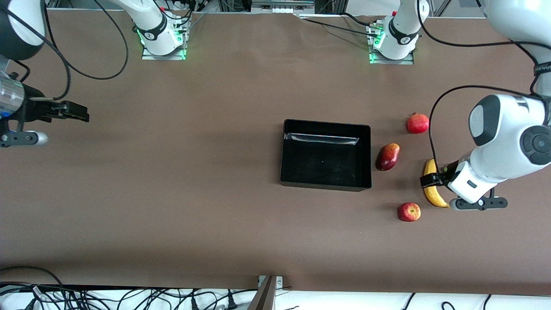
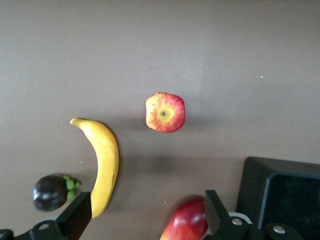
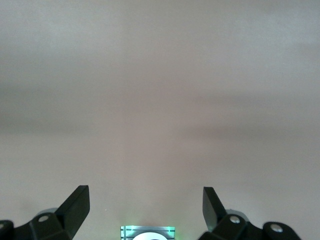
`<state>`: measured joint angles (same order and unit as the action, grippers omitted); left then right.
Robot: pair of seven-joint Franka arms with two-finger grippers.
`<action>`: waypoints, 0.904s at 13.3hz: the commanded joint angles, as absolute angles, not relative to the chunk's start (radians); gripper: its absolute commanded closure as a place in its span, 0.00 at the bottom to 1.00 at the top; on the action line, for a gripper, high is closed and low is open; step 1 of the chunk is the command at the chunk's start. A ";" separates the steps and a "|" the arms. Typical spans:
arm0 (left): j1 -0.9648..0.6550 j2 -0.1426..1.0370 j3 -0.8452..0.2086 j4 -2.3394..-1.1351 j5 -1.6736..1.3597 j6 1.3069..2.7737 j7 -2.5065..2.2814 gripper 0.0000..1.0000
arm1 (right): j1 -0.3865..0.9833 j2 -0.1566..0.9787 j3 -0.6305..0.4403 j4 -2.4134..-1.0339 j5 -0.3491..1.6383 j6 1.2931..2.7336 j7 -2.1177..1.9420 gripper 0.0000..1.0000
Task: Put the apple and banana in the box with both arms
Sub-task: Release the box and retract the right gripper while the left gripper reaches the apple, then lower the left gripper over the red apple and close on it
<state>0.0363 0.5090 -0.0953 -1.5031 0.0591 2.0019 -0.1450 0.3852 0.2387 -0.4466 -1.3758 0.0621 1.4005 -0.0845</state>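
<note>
Two grippers hang wide apart over the brown table (image 1: 181, 181), both with jaws spread and empty. At the right arm's end, the right gripper (image 1: 79, 113) waits over bare tabletop, well away from everything — its wrist view shows only brown surface and its own base. The box (image 1: 326, 132) sits mid-table, toward the left arm's end, empty, its open top ready to take both fruits. Just beside it lies a mango (image 1: 387, 156); a pomegranate (image 1: 418, 123) lies farther from the front camera. The apple (image 1: 409, 212) sits nearest that camera, apart from the others. The left gripper (image 1: 429, 180) hangs over the middle of the banana (image 1: 434, 198), jaws open and not touching it — apparently passing over it on the way to the apple. Its wrist view shows a dark mangosteen (image 2: 51, 191) close beside the banana. Neither fruit is in the box yet.
</note>
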 commanded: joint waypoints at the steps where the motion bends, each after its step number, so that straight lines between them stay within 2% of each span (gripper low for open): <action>1: 0.026 0.583 -0.064 -1.491 0.046 2.087 -0.147 0.00 | 0.193 0.163 -0.240 -1.462 0.063 1.425 -0.100 0.00; 3: 0.025 0.626 -0.054 -1.491 0.054 2.143 -0.146 0.00 | -0.005 0.068 -0.028 -1.596 0.020 1.529 -0.095 0.00; 4: 0.026 0.646 -0.052 -1.490 0.054 2.164 -0.147 0.00 | -0.027 0.010 -0.006 -1.671 -0.007 1.579 -0.089 0.00; 6: 0.025 0.684 -0.046 -1.493 0.055 2.227 -0.181 0.00 | -0.047 -0.031 -0.005 -1.707 -0.031 1.591 -0.089 0.00; 12: -0.008 0.753 -0.048 -1.490 0.222 2.299 -0.327 0.00 | -0.051 -0.077 -0.026 -1.684 -0.066 1.580 -0.089 0.00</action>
